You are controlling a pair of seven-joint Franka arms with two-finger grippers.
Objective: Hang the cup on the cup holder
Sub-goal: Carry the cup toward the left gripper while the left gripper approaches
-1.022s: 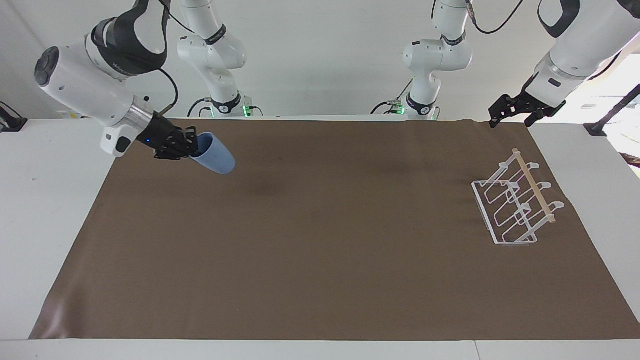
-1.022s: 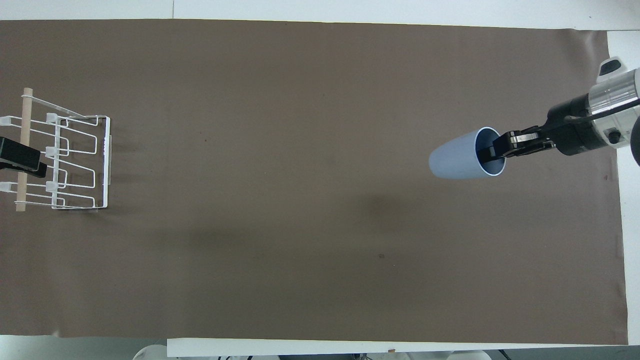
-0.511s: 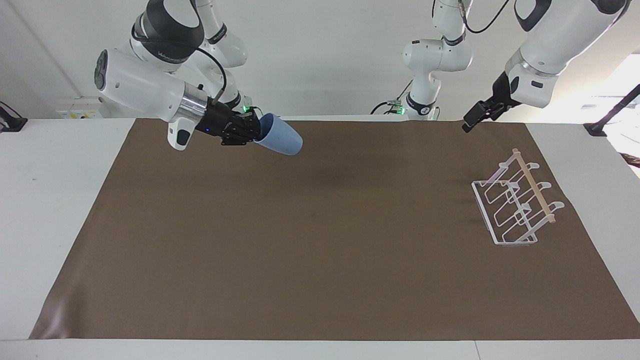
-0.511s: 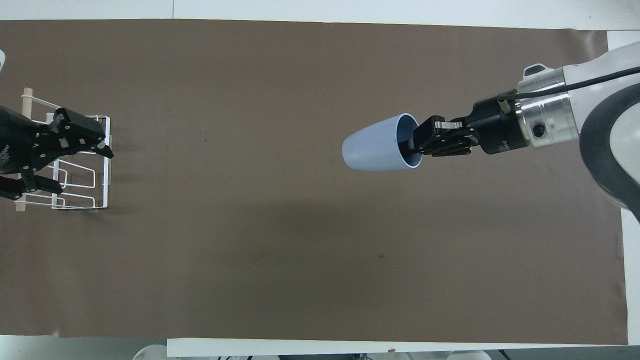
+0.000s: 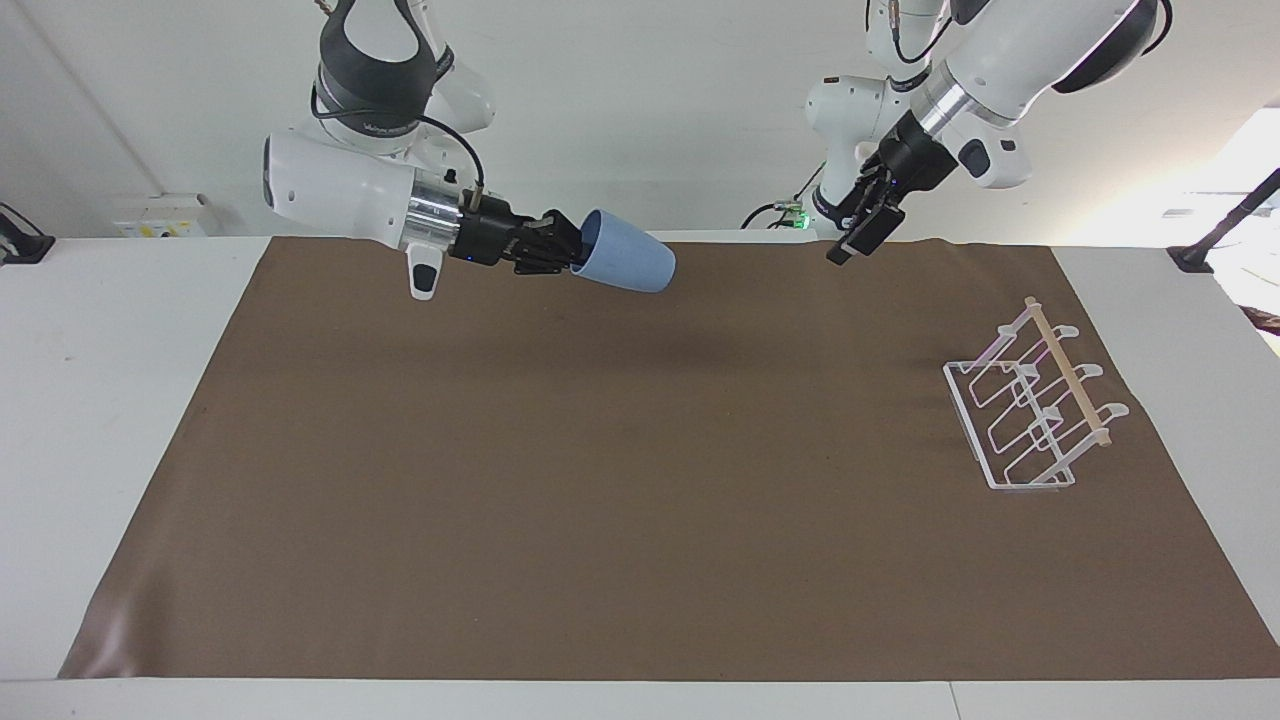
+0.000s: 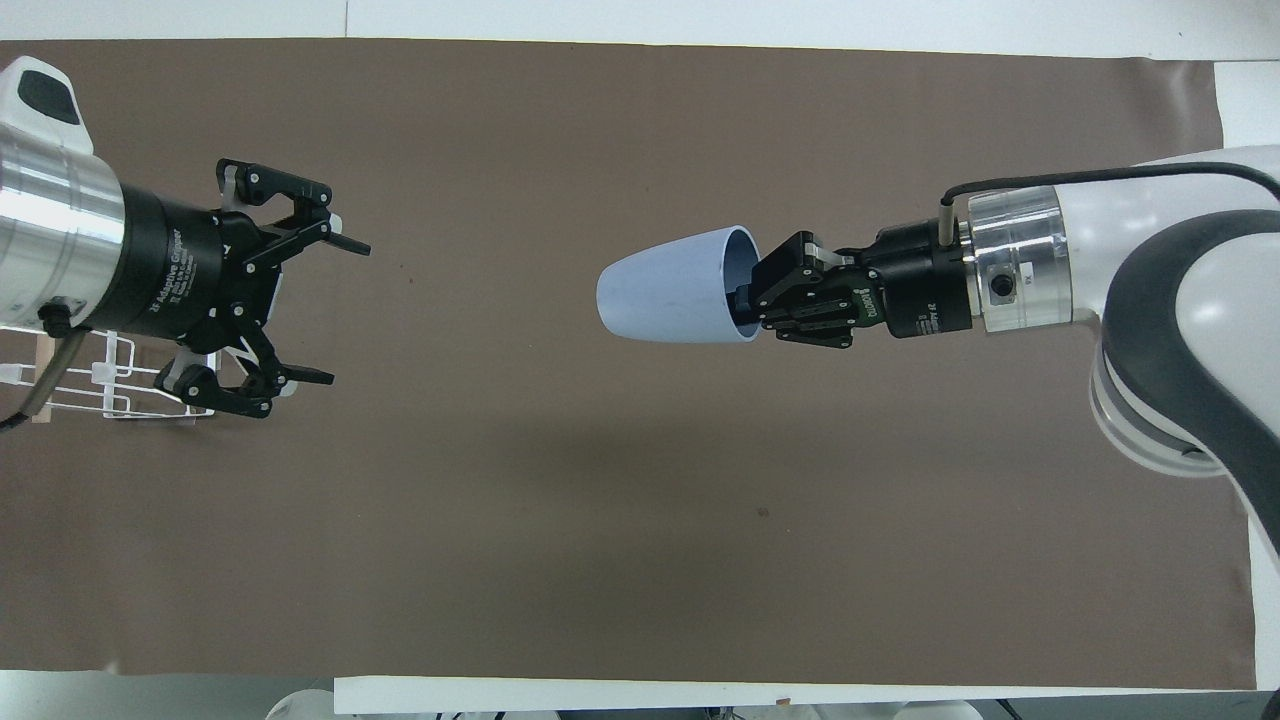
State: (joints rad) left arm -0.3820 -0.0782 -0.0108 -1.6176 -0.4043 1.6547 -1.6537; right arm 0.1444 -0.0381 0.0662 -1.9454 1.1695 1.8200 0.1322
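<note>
White table, brown mat [image 5: 640,480] over most of it, pale wall at the robots' end.

R gripper [image 5: 566,248] up in the air over the mat, roughly mid-table, arm near horizontal. Jaws clamped on the rim of the cup [image 5: 626,264], one finger inside the mouth. Cup lies on its side, rounded base aimed toward L arm's end.

L gripper [image 6: 340,310] raised over the mat, between the cup and the cup holder [image 5: 1030,410]; jaws spread wide, nothing in them.

Cup holder sits on the mat at L arm's end, wooden rod [image 5: 1068,371] along its top. Cup well apart from it.
</note>
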